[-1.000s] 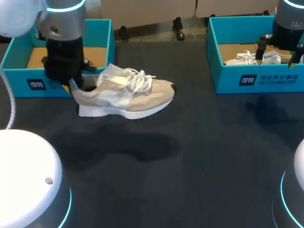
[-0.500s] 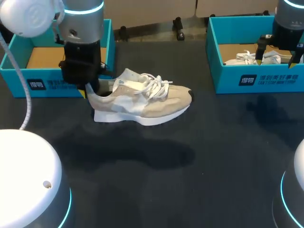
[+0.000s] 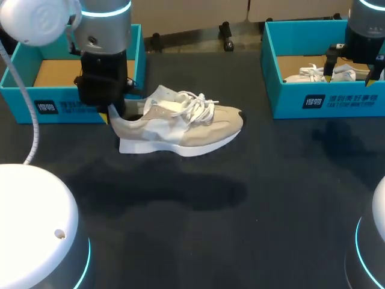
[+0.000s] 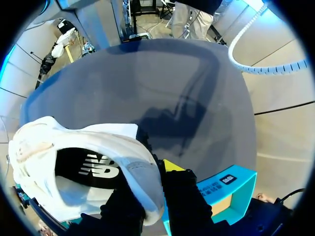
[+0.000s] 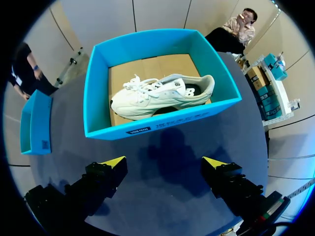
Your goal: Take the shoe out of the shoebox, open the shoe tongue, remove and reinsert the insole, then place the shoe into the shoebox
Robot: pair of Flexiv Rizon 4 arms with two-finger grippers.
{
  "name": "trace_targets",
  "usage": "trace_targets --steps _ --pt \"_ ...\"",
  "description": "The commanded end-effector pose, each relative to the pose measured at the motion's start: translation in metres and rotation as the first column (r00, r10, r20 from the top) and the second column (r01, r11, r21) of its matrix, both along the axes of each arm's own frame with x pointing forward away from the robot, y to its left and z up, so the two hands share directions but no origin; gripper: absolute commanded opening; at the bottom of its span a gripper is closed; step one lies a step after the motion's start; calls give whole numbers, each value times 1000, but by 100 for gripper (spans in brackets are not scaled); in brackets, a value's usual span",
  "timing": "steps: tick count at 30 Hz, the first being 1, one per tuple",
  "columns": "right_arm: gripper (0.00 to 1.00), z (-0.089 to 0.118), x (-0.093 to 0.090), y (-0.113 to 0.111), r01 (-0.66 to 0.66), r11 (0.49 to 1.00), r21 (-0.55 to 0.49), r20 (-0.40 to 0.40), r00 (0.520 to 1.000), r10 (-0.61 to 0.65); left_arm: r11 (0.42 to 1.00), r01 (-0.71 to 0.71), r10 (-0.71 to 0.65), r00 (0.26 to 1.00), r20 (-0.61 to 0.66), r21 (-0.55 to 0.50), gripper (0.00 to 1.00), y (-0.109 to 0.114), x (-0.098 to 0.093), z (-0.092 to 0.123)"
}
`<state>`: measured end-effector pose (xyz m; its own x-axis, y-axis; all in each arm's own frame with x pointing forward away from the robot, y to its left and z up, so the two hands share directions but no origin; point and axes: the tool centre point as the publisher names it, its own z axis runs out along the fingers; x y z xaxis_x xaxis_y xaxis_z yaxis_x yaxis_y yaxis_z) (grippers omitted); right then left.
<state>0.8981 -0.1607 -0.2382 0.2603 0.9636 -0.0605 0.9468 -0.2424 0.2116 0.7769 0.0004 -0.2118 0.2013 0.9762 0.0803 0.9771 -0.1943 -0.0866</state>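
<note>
left end effector (image 4: 151,192): clenched on beige shoe (image 3: 180,123) heel | right end effector (image 5: 164,163): spread wide, released

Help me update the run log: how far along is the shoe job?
Done: the beige shoe is out of the left shoebox, in front of it. In hand: the left gripper clamps its heel collar; the right gripper is open above the other shoebox. Left: opening the tongue, pulling and refitting the dark insole, which is inside, then boxing the shoe.
</note>
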Motion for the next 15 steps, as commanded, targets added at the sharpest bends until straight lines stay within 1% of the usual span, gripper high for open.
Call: trace_targets --steps 1,5,9,15 --pt "100 0 -1 0 1 1000 1 3 1000 -1 996 -95 95 995 33 -2 0 3 2 -4" --pt "100 0 -1 0 1 1000 1 3 1000 -1 986 -167 167 982 83 0 0 -1 -1 -14" --pt "100 0 -1 0 1 1000 1 3 1000 -1 970 -241 241 965 106 -10 0 -7 -2 -22" --pt "100 0 -1 0 1 1000 1 3 1000 -1 973 -232 228 966 117 14 0 -19 -7 -43"
